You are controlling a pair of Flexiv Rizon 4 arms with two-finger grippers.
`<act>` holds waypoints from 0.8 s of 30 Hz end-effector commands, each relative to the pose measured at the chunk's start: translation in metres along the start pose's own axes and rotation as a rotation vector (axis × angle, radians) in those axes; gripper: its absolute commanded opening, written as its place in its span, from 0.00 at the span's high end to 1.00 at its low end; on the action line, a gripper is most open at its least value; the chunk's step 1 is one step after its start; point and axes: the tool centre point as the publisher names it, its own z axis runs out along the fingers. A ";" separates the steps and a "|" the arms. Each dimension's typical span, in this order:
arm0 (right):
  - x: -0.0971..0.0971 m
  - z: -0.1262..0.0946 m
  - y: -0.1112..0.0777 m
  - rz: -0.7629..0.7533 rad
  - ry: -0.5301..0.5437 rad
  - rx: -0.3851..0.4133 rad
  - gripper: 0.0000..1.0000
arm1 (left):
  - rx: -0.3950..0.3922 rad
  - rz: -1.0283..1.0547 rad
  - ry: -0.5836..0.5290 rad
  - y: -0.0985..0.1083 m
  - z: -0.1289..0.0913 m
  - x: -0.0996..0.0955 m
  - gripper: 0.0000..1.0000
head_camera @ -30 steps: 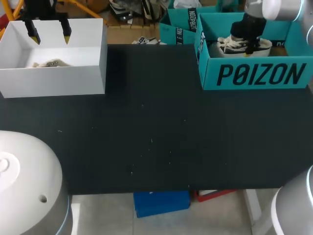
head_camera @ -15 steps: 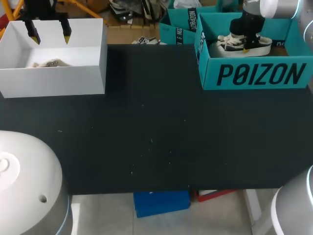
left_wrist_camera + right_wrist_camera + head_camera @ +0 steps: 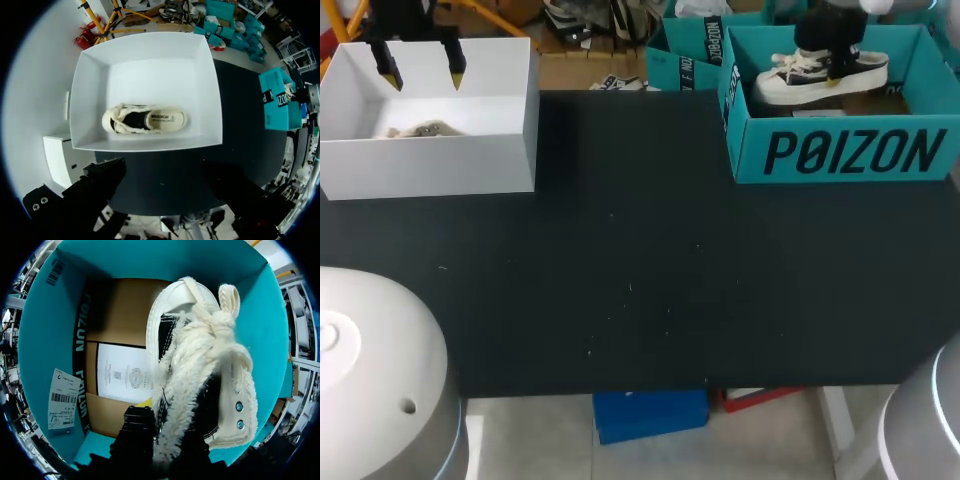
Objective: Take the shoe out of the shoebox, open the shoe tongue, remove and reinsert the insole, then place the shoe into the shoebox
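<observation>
One shoe (image 3: 778,86), right gripper (image 3: 832,68) clamped on (still inside shoebox (image 3: 840,150))

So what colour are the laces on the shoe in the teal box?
Cream and fuzzy; the laces on the shoe show best in the right wrist view.

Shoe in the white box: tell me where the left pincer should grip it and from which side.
Probably best: grip the shoe at its collar, one finger inside the opening, one outside the side wall, coming straight down. It sits sole-down, opening up, and the white box walls block sideways approaches. The left pincer hangs open above it.
</observation>
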 end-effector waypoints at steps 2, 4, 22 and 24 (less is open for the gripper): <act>0.031 -0.056 0.005 0.032 -0.075 0.027 1.00 | -0.002 0.000 -0.002 0.000 -0.001 0.000 0.00; 0.034 -0.072 0.004 0.052 -0.096 0.043 1.00 | -0.002 0.000 -0.002 0.000 -0.001 0.000 0.00; 0.075 -0.195 0.045 0.076 -0.265 0.164 1.00 | -0.002 0.000 -0.002 0.000 -0.001 0.000 0.00; 0.082 -0.206 0.054 0.067 -0.289 0.168 1.00 | -0.002 0.000 -0.002 0.000 -0.001 0.000 0.00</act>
